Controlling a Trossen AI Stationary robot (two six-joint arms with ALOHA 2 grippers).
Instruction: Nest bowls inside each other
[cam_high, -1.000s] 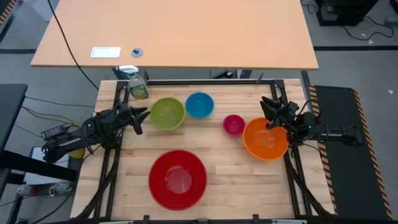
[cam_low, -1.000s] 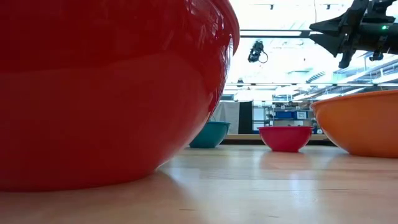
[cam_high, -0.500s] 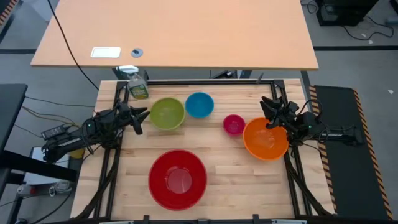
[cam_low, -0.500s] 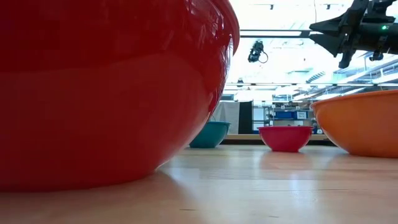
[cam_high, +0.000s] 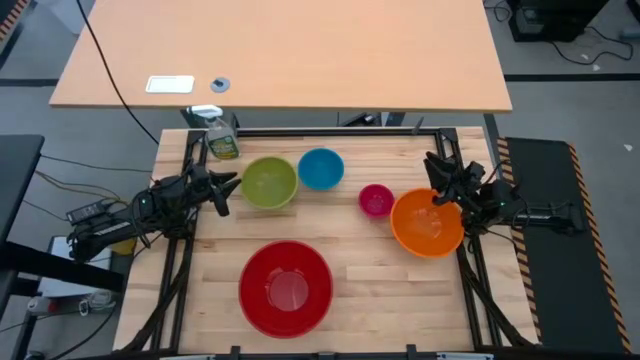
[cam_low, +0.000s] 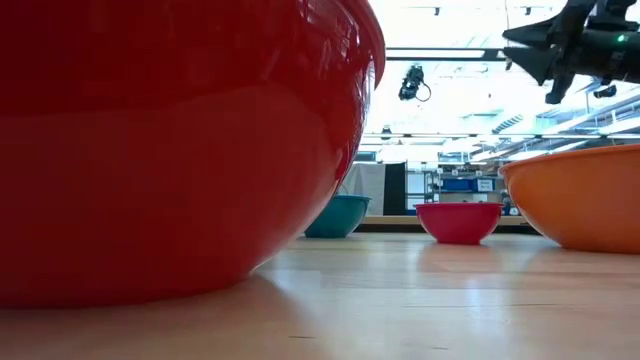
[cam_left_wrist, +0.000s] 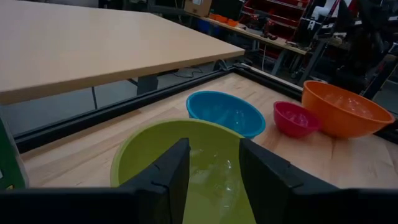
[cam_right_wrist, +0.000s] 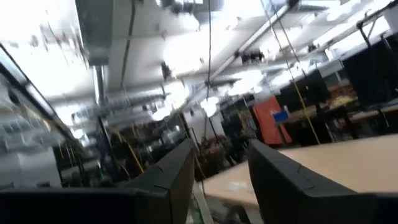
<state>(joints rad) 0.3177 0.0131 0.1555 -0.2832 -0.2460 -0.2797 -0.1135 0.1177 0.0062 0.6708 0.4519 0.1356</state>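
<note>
Five bowls stand upright on their bases on the wooden table. The red bowl (cam_high: 285, 288) is near the front, the orange bowl (cam_high: 427, 222) at the right, the pink bowl (cam_high: 376, 200) beside it, and the blue bowl (cam_high: 321, 168) and yellow-green bowl (cam_high: 269, 183) are toward the far side. My left gripper (cam_high: 228, 190) hovers open just left of the yellow-green bowl (cam_left_wrist: 186, 162). My right gripper (cam_high: 437, 165) is open above the orange bowl's far rim, tilted upward with nothing between its fingers (cam_right_wrist: 180, 177).
A green spray bottle (cam_high: 220, 138) stands at the far left corner, behind the yellow-green bowl. A large tan table (cam_high: 280, 50) lies beyond the far edge. Bare wood shows between the red bowl and the far row of bowls.
My right gripper has tipped slightly upward in place above the orange bowl. The bowls have stayed where they were.
</note>
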